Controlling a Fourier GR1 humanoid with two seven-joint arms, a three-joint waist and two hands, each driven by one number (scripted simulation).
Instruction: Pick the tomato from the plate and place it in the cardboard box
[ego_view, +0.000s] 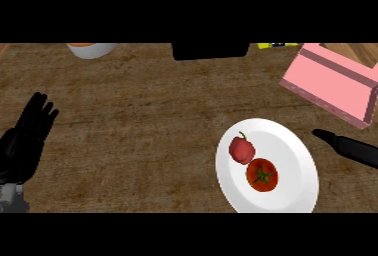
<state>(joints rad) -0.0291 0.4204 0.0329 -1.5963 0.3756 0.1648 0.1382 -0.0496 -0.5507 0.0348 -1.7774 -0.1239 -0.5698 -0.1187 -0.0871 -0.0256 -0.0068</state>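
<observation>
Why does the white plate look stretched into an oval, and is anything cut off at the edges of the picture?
Head view: the plate is round but looks taller than wide here, a distortion of the view. Head view: the pink box runs off the right edge, the right hand shows only dark fingers there, and the white bowl and a black object are clipped at the top. Head view: lighting is even, without glare.

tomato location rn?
Head view, lower right: the tomato lies on the white plate, just below a red pepper and left of the right hand.
</observation>
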